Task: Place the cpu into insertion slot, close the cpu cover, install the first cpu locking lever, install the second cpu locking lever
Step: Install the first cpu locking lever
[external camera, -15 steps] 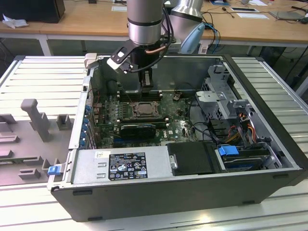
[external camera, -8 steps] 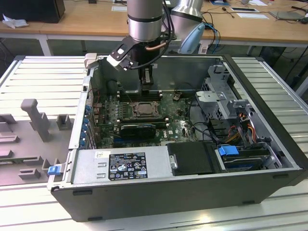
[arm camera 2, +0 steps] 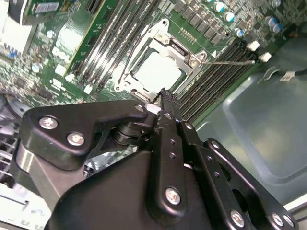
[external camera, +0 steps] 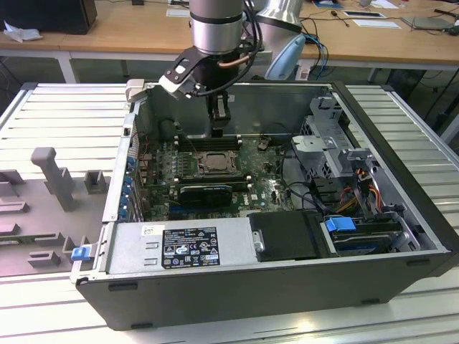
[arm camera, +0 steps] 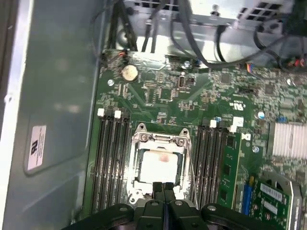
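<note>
Cpu: the cpu (arm camera: 160,165), pale metal face up, sits in the insertion slot (external camera: 193,165) on the green motherboard (arm camera: 163,91), between banks of memory slots (arm camera: 111,158).
Cover: the cpu cover (arm camera: 160,139) lies flat over the cpu, which we see through its window.
Lever: a thin wire lever (arm camera 2: 225,61) runs out from one corner of the insertion slot across the memory slots; we cannot tell whether it is latched.
Jaws: the jaws are pressed together with nothing between them; the fingertips (arm camera: 158,191) hang several centimetres above the insertion slot.
Setting: the arm (external camera: 215,29) reaches down into an open computer case (external camera: 287,279) lying on a slatted metal desk (external camera: 64,115).
</note>
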Tool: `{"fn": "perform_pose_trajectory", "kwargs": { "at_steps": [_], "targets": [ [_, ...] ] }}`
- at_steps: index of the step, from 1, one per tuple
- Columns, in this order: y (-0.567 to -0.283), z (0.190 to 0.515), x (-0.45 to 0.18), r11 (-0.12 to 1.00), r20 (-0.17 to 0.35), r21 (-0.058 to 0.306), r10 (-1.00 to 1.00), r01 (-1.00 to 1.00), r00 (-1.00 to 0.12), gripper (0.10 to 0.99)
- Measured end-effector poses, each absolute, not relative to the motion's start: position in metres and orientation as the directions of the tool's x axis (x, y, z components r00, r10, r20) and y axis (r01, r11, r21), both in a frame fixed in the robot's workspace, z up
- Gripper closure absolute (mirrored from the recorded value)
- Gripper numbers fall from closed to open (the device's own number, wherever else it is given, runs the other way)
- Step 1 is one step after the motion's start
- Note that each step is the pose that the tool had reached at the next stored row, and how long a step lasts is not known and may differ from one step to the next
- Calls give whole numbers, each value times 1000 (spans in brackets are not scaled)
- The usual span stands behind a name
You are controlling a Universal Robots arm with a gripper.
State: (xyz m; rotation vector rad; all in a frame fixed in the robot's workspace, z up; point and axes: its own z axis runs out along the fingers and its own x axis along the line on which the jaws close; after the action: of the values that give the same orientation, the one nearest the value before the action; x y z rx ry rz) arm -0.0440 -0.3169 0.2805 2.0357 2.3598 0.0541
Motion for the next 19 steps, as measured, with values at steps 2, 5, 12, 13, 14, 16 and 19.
{"fn": "perform_pose_trajectory", "kwargs": {
  "at_steps": [2,5,12,13,14,16,19],
  "targets": [
    [-317,280,-44,201,4,42,979,979,-202,980],
    [-317,280,-44,234,4,42,972,971,-234,980],
    [-317,280,-45,311,4,42,950,950,-311,980],
    [-317,280,-46,320,4,42,947,946,-321,980],
    [-317,280,-46,331,4,42,944,943,-331,980],
    [-317,280,-46,346,4,42,938,937,-346,980],
    [-317,280,-46,372,4,42,928,927,-373,980]
  ]
}}
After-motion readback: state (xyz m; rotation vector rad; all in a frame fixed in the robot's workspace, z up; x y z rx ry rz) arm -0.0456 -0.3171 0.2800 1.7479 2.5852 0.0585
